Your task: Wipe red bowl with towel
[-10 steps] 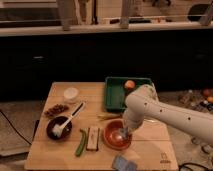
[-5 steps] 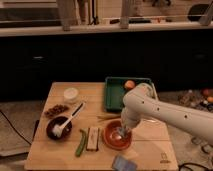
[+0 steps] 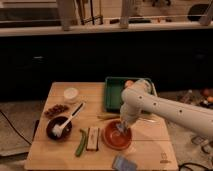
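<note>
The red bowl [image 3: 114,141] sits on the wooden table [image 3: 150,150], front centre. My gripper [image 3: 121,129] reaches down from the white arm [image 3: 160,107] into the right half of the bowl. A small pale blue-grey patch at its tip, pressed against the bowl's inside, looks like the towel [image 3: 120,132]; the gripper appears shut on it. Most of the towel is hidden by the gripper.
A green tray [image 3: 114,94] stands behind the bowl. A dark bowl with a white brush [image 3: 59,127], a small white cup [image 3: 71,93], a green pepper [image 3: 81,143], a tan block [image 3: 92,139] and a blue-grey pad [image 3: 124,163] lie around.
The gripper has shifted slightly inside the red bowl. Nothing else has moved.
</note>
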